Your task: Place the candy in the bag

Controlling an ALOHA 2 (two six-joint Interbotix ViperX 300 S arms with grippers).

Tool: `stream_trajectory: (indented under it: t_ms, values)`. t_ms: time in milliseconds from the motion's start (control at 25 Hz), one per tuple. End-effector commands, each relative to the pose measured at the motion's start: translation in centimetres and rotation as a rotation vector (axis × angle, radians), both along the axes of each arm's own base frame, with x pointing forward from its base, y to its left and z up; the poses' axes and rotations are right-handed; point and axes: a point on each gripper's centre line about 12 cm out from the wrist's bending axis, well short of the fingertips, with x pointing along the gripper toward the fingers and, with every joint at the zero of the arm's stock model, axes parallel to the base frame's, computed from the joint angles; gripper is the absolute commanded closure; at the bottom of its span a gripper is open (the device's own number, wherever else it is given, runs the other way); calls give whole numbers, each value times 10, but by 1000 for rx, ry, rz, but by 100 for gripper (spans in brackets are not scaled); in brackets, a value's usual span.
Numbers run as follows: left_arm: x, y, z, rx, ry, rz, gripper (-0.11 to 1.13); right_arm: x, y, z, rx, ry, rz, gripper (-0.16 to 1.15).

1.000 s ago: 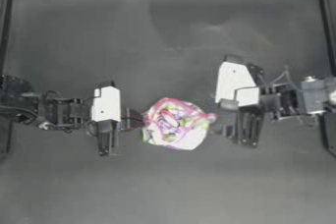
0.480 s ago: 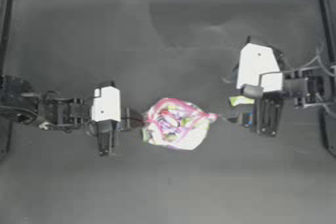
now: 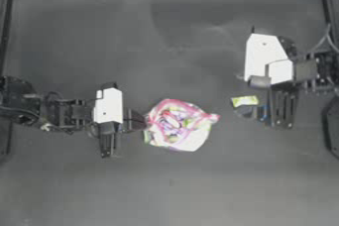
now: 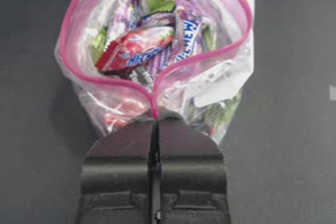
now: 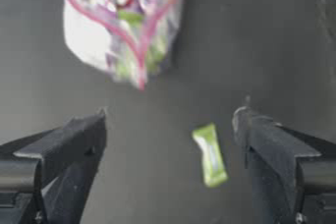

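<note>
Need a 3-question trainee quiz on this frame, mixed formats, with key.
1. True or false: the left claw is shut on the bag at its pink seal.
2. Where is the candy? A) inside the bag B) on the table, between the bag and the right claw C) held in the right claw
3. Fill in: the right claw's jaws are ____.

Key: 1 true; 2 B; 3 open
</note>
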Motion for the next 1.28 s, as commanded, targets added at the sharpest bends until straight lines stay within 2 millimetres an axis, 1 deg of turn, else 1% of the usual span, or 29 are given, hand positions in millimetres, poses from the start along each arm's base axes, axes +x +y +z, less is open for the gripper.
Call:
stream_trajectory:
  t_ms: [40, 240, 560, 920, 1120, 1280]
  values:
    - [6, 0, 10, 4, -37, -4, 98, -2, -6, 12, 21, -16, 6, -4]
    - [6, 0, 10, 4, -37, -4, 98, -6, -14, 4, 40, 49, 18, -4]
    - [5, 0, 10, 3, -37, -2, 98, -1, -31, -27, 46, 186, 32, -4]
    - [5, 0, 10, 3, -37, -2, 98, -1, -42, -74, 76, 302, 34, -3]
    - [5, 0, 10, 3, -37, -2, 98, -2, -44, -100, 84, 319, 25, -3]
    - [5, 0, 11, 3, -38, -2, 98, -3, -47, -114, 80, 306, 12, -3]
